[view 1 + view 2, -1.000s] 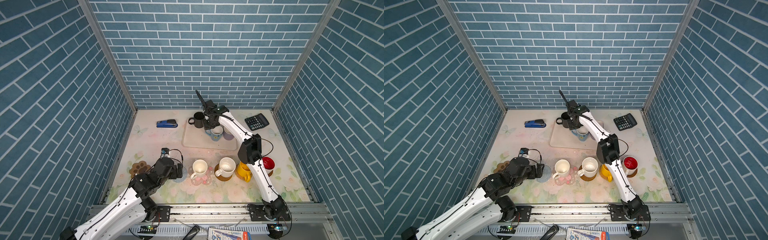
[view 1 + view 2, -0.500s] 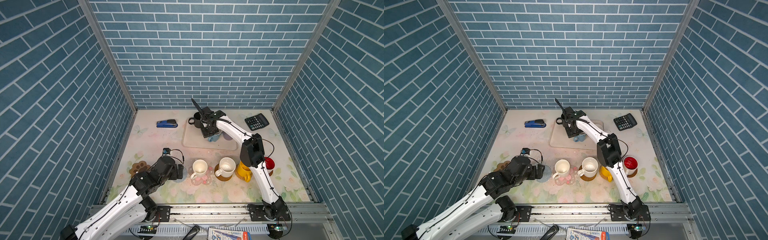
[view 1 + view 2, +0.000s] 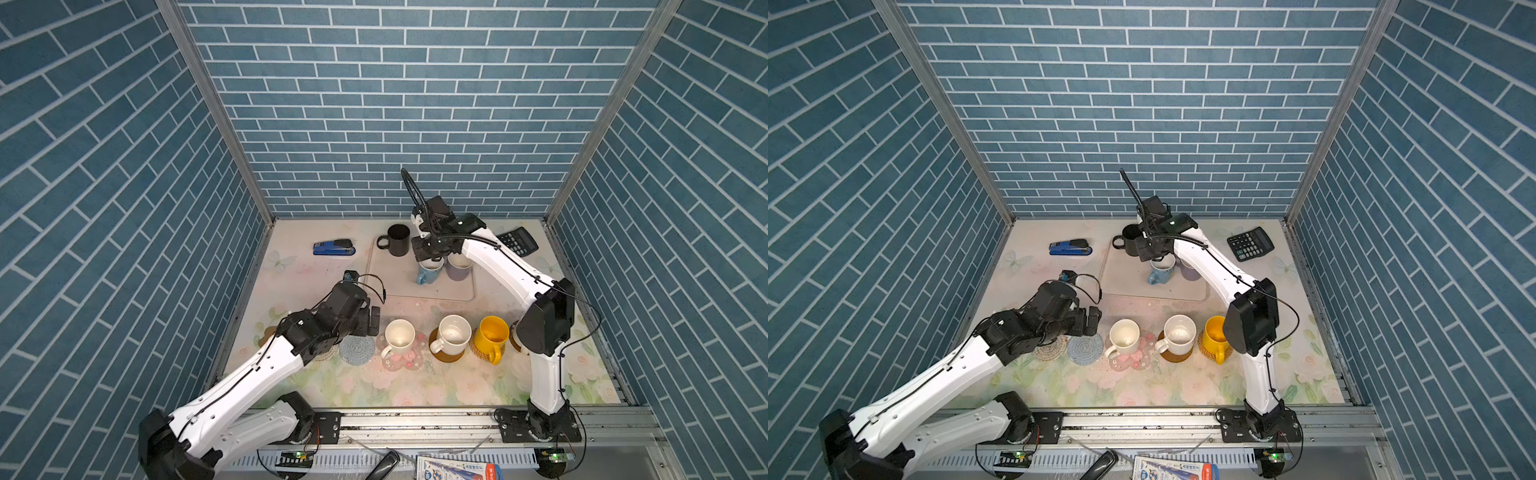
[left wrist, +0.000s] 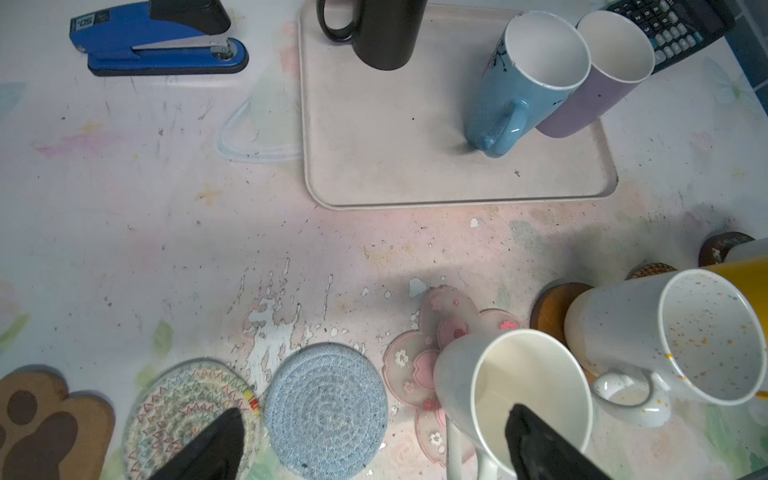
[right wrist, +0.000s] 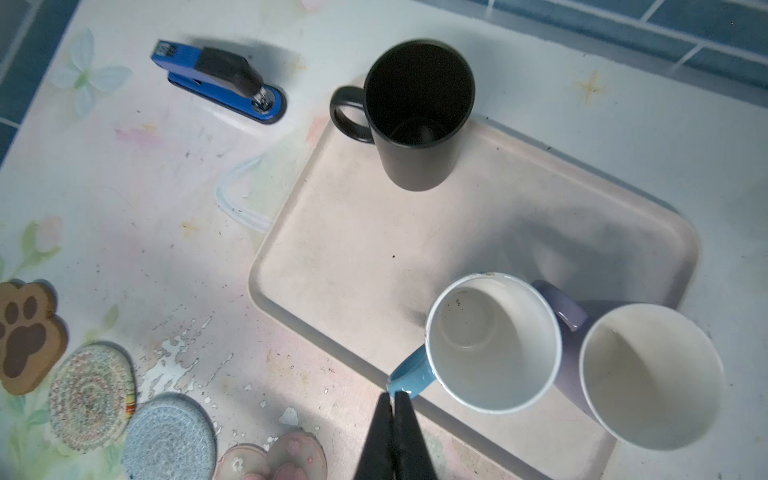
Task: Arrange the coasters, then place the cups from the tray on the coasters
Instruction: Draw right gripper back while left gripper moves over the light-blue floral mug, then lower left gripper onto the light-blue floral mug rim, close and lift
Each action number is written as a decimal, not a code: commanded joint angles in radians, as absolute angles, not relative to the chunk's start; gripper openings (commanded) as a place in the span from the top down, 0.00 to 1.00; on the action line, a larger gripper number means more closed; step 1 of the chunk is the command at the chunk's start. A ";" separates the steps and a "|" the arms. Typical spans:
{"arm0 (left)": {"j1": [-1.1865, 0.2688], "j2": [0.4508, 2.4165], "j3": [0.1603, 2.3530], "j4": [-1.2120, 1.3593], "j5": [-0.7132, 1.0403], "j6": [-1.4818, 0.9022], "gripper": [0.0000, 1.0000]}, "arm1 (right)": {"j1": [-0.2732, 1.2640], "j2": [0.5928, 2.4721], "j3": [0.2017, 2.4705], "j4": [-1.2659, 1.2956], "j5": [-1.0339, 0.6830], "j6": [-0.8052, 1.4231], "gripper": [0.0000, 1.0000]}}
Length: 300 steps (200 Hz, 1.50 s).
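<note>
On the cream tray [image 3: 415,291] [image 5: 353,249] stand a black cup [image 3: 398,240], a light blue cup [image 3: 430,270] [image 5: 492,343] and a lavender cup [image 3: 459,266]. My right gripper [image 5: 394,397] [image 3: 428,254] hovers over the blue cup's handle, shut, holding nothing. Along the front, a white cup [image 3: 399,334] sits on the pink flower coaster [image 4: 415,365], a speckled white cup [image 3: 453,330] on a brown disc, and a yellow cup [image 3: 492,334] on rattan. My left gripper [image 4: 370,440] [image 3: 374,320] is open above the bare blue-grey coaster [image 4: 326,409].
A bare woven multicolour coaster [image 4: 187,411] and a brown paw coaster [image 4: 41,419] lie left of the blue-grey one. A blue stapler [image 3: 334,248] lies left of the tray, and a black calculator [image 3: 517,241] sits at the back right. Brick walls close three sides.
My right gripper has risen above the light blue cup. The left arm has moved up a little.
</note>
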<state>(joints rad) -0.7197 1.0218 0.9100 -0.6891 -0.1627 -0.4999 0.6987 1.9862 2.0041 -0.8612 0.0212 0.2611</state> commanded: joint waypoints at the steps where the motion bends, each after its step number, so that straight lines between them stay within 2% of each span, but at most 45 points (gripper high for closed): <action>1: -0.716 1.093 0.980 -0.711 -0.164 -0.447 0.01 | 0.683 1.896 1.918 -0.805 0.028 0.270 0.80; 32: -0.716 1.218 1.094 -0.714 -0.150 -0.402 0.01 | 0.647 1.733 1.728 -0.708 0.026 0.289 0.48; 74: -0.716 1.385 1.221 -0.696 -0.109 -0.356 0.01 | 0.581 1.509 1.465 -0.595 0.007 0.348 0.27; 88: -0.716 1.440 1.260 -0.688 -0.094 -0.344 0.01 | 0.561 1.437 1.379 -0.560 0.007 0.365 0.12; 95: -0.716 1.471 1.281 -0.686 -0.091 -0.338 0.01 | 0.553 1.396 1.338 -0.544 0.013 0.373 0.09; 148: -0.713 1.689 1.445 -0.689 -0.052 -0.307 0.05 | 0.530 1.156 1.050 -0.430 0.057 0.423 0.08; 190: -0.713 1.844 1.563 -0.684 -0.006 -0.307 0.10 | 0.527 1.051 0.901 -0.372 0.104 0.415 0.08; 208: -0.712 1.902 1.618 -0.695 0.003 -0.308 0.15 | 0.523 1.034 0.865 -0.359 0.126 0.411 0.08; 234: -0.712 1.986 1.704 -0.729 0.001 -0.304 0.27 | 0.519 1.010 0.827 -0.341 0.128 0.419 0.07; 281: -0.704 2.094 1.807 -0.767 0.001 -0.302 0.37 | 0.507 0.967 0.789 -0.307 0.123 0.455 0.06; 300: -0.698 2.127 1.834 -0.774 0.006 -0.302 0.44 | 0.502 0.953 0.779 -0.290 0.116 0.461 0.06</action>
